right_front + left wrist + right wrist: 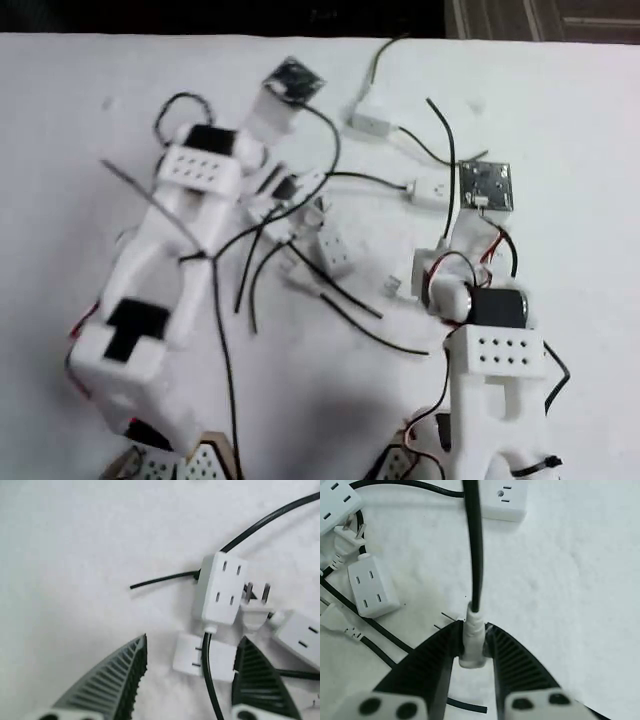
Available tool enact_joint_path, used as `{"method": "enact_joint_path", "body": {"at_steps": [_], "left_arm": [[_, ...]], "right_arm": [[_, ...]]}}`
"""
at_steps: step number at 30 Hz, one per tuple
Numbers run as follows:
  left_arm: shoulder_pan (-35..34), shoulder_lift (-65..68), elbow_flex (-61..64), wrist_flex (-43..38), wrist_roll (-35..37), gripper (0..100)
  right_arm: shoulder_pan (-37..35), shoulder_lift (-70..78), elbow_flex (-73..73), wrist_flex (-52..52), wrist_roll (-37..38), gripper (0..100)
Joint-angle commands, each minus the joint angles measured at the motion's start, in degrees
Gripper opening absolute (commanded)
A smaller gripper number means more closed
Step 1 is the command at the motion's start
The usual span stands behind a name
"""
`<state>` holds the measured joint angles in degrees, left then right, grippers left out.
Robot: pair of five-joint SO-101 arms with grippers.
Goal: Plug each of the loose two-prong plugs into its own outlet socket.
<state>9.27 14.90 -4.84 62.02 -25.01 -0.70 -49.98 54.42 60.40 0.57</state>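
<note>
My right gripper (472, 627) is shut on a white two-prong plug (471, 647) whose black cord (474, 545) runs straight away from it; the prongs stick out sideways just above the white table. A white outlet block (370, 587) lies close beside it, apart from the plug. My left gripper (194, 640) is open over the cluster in the table's middle, with a flat white outlet block and a black cord over it between the fingers. Just beyond lie another outlet block (220, 592) and a loose plug (255, 607) with bare prongs. From above, the left gripper (285, 205) and right gripper (432, 272) sit either side of an outlet (335, 250).
More white outlets lie at the back (370, 122) and right of middle (430, 190), beside a metal plate (486, 186). Black cords (340, 295) cross the middle of the white table (560, 100). A small dark square object (295, 80) sits at the back.
</note>
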Motion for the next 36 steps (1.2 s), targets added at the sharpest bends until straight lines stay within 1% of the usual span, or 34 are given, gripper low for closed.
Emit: {"method": "enact_joint_path", "body": {"at_steps": [1,6,9,15,19,21,25,30,36], "left_arm": [[3.1,9.6,-13.5,0.0,-0.4,29],[4.2,20.9,-24.8,0.1,-0.4,28],[4.2,26.2,-29.5,0.4,-0.5,28],[4.2,31.3,-31.8,0.6,-0.6,28],[4.1,31.8,-32.2,3.2,-0.8,28],[3.7,31.3,-32.3,3.8,-0.8,25],[3.8,29.7,-32.7,4.3,-1.6,11],[5.8,26.5,-33.2,12.5,-4.3,2],[7.1,16.0,-32.7,24.4,-4.0,2]], "right_arm": [[0.6,-1.3,0.2,-0.9,-0.4,1.6],[0.6,-1.3,0.8,-1.0,-0.4,1.6],[0.5,-1.3,0.8,-1.0,-0.4,1.6],[0.3,-1.3,0.8,-1.0,-0.3,1.6],[0.3,-1.3,0.8,-1.0,-0.3,1.6],[0.3,-1.3,0.8,-1.0,-0.3,1.6],[0.4,-1.3,0.8,-1.0,-0.3,1.6],[0.5,-1.3,0.9,-1.0,-0.3,1.6],[0.5,-1.3,0.9,-0.9,-0.3,1.6]]}}
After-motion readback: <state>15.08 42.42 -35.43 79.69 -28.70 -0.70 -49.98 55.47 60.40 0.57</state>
